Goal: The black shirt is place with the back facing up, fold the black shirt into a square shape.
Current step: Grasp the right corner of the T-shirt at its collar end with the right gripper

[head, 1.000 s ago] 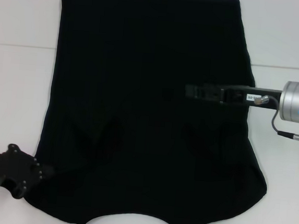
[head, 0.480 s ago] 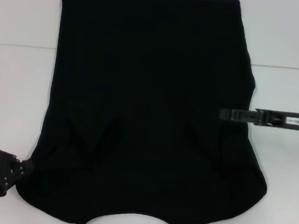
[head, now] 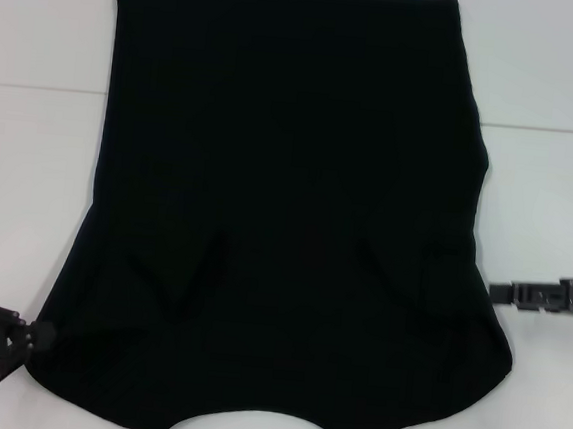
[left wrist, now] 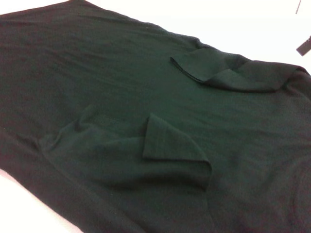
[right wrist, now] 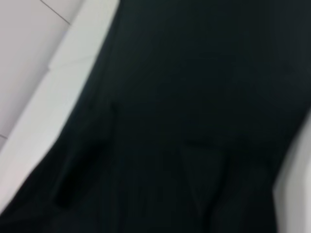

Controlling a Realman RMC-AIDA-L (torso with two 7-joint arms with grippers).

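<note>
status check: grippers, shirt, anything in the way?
Left gripper at the black shirt's near left corner; right gripper just off its right edge. Shirt flat on the table, both sleeves folded inward. Nothing in the way.

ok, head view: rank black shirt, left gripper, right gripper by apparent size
1. black shirt, by far the largest; it fills most of the view.
2 and 3. left gripper at the shirt's near left corner and right gripper beside its right edge: both are cut off by the frame edge, so they are unranked.
</note>
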